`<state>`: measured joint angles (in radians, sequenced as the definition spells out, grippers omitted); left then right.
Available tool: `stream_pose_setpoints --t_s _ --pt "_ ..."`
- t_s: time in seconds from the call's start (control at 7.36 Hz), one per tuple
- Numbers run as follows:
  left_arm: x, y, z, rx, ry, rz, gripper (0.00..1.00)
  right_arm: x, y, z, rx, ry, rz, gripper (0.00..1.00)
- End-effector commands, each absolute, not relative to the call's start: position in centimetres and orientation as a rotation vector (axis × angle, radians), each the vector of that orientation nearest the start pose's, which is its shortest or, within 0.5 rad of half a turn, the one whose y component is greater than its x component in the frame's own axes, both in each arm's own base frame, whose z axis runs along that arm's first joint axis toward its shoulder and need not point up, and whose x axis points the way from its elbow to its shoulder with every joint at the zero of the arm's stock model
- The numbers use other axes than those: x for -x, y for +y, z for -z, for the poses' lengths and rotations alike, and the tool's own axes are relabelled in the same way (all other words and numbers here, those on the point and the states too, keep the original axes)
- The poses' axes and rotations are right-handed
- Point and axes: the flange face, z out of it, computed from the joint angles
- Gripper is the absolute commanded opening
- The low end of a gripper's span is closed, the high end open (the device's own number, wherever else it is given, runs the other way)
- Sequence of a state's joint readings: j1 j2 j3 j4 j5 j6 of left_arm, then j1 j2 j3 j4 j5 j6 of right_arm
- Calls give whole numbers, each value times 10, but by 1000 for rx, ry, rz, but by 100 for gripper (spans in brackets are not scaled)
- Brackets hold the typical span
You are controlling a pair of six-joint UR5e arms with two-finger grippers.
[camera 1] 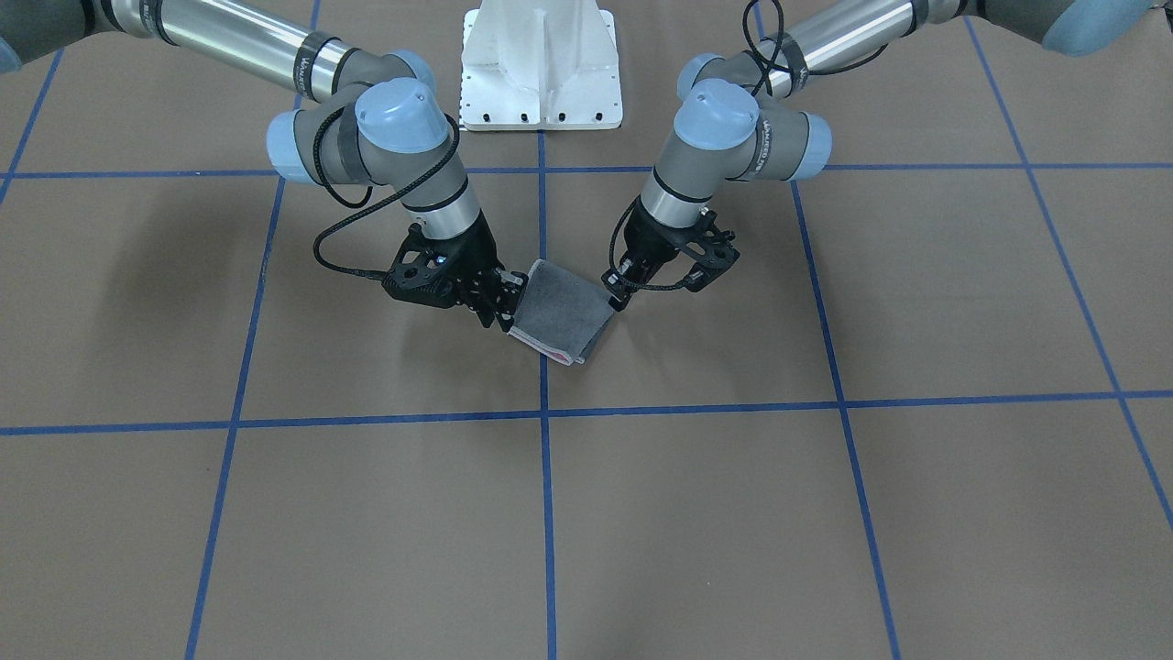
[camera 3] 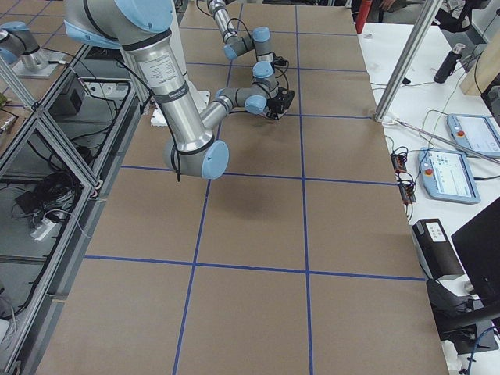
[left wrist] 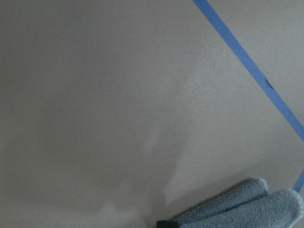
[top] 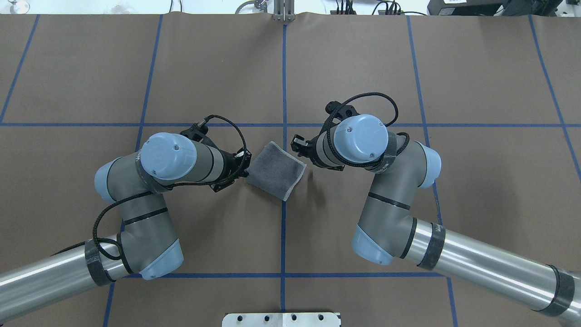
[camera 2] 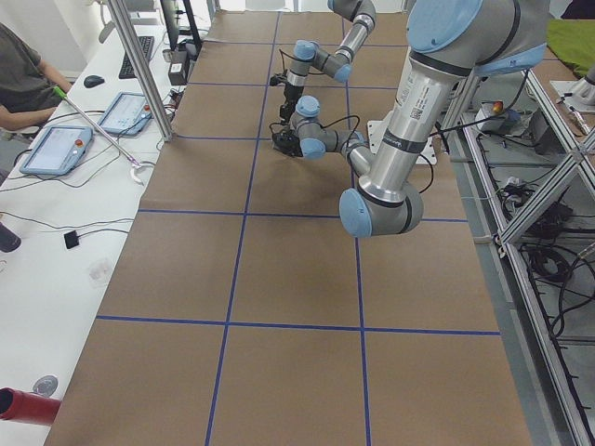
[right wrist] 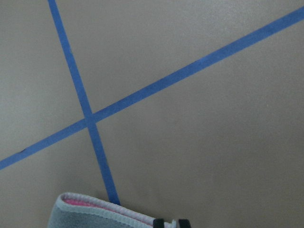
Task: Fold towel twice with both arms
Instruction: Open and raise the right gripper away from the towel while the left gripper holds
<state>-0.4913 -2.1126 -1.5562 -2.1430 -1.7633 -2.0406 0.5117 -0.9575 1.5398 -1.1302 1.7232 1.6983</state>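
Two folds: both look made, judging by the small thick stack and the doubled rolled edges in the left wrist view of the little terry towel [camera 1: 561, 312], which is dark grey outward, pink inside, with a light grey stitched border.
What is left: letting go, drawing both grippers clear, and perhaps flattening; the stack looks slightly tipped, one edge showing pink layers in the front view.
Towel's place: down at the brown paper-covered table [top: 363, 68], just at 6 to 7 o'clock of the blue tape crossing [top: 284, 125] in the overhead view; I cannot tell whether it rests fully.
Left gripper [camera 1: 619, 297]: at the towel's 9 o'clock corner, seen from overhead; its fingers look pinched on the cloth, with only one black tip showing in its wrist view.
Right gripper [camera 1: 502, 307]: at the towel's 1 to 2 o'clock corner; two black tips sit apart at the stitched border, opening to release it.
Left arm [top: 150, 213]: elbow sharply bent, wrist low, reaching toward 3 o'clock.
Right arm [top: 390, 204]: folded likewise, wrist tipped down, pointing toward 9 o'clock.
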Motion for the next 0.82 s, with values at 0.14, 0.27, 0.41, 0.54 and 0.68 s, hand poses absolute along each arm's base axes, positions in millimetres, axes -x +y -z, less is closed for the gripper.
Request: stream_pose_setpoints --t_s 0.14,0.27,0.41,0.54,0.68 --pt "-507 -424 -248 148 1223 744 0 506 -485 -253 -18 -1080 -529 100" --pt "-501 -425 -245 143 1233 747 1 490 -494 -254 -29 -1084 -548 100" --pt "-504 -424 -246 145 1229 745 4 475 -501 -270 -25 -1068 -568 100" --pt "-511 -423 -244 147 1223 744 4 447 -511 -284 8 -1065 -583 100" --pt "-529 -433 -236 147 1216 746 4 421 -518 -305 31 -1050 -604 100"
